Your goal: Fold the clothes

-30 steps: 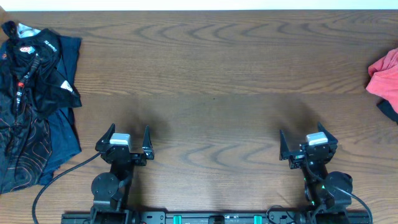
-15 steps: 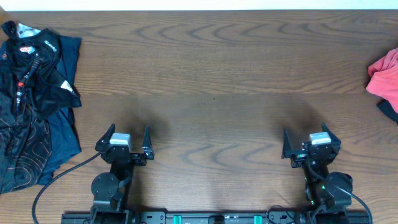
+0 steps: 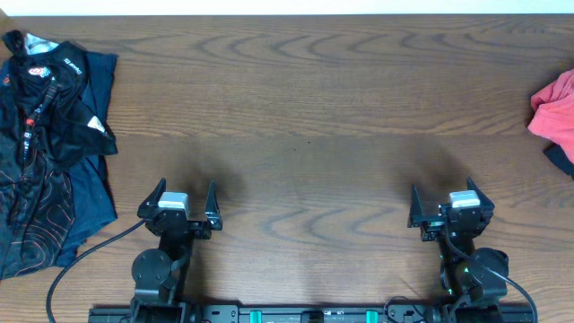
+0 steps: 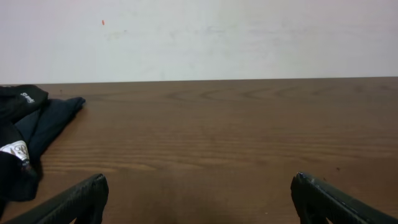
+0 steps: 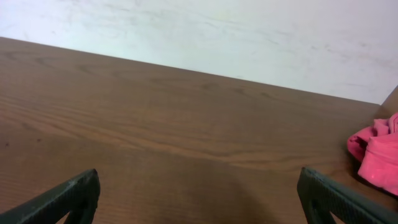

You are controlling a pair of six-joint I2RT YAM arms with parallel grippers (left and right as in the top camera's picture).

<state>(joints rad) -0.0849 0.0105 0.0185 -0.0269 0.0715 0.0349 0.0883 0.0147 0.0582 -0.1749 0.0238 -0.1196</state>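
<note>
Left hand (image 3: 186,189) released, right hand (image 3: 442,188) released, coral T-shirt (image 3: 556,106) far right, dark garments (image 3: 49,135) far left

Brown wood-grain table (image 3: 305,99) fills overhead frame, grain running left to right; heap of dark garments (image 3: 45,144) at left edge, upper to middle left, rumpled, lying on tabletop; black top layer carries small white logos and a red-and-white strip; navy cloth (image 3: 97,196) spreads beneath it toward the right; orange contour-line print (image 3: 36,220) on lower part of heap; dark cloth sliver (image 3: 563,161) at right edge; white wall (image 4: 199,37) behind far table edge in both wrist views.
</note>
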